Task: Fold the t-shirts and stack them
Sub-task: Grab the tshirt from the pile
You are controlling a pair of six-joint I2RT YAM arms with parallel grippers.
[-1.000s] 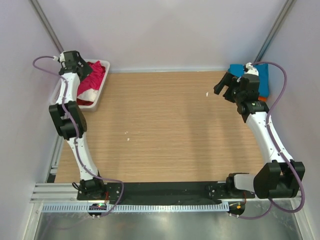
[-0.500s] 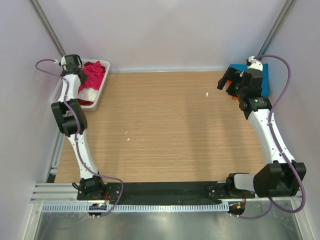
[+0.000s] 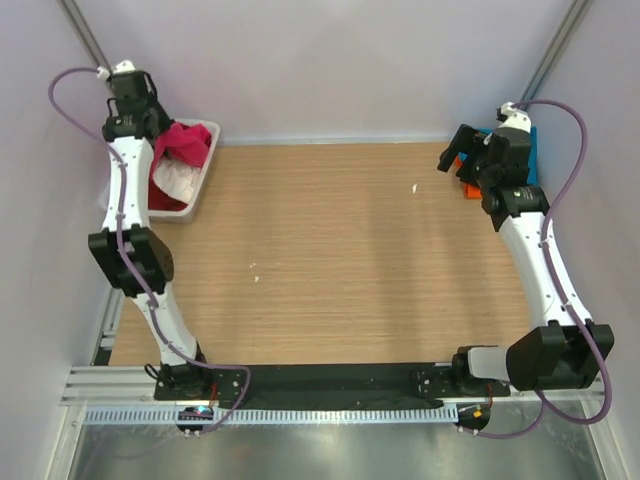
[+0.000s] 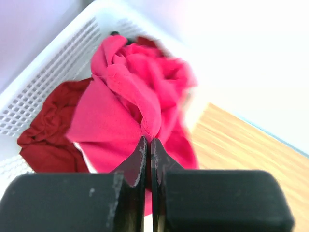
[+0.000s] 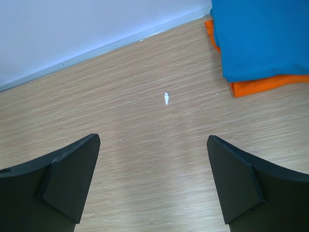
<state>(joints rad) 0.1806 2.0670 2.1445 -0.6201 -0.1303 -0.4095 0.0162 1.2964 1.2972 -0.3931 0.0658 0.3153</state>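
left gripper [image 4: 148,141]: pinching a fold of pink t-shirt [image 4: 135,96] over basket [image 4: 38,92], single-point hold, likely to let it hang out
right gripper [image 5: 153,145]: spread wide, empty, beside folded teal t-shirt [image 5: 260,38] stacked on orange t-shirt [image 5: 270,83], far-right corner

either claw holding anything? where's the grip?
Left claw pinches a raised fold of the magenta-pink t-shirt, over the basket. Right claw open, empty.

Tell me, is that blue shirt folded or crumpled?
Folded: the blue shirt lies flat, straight-edged, atop the orange shirt.
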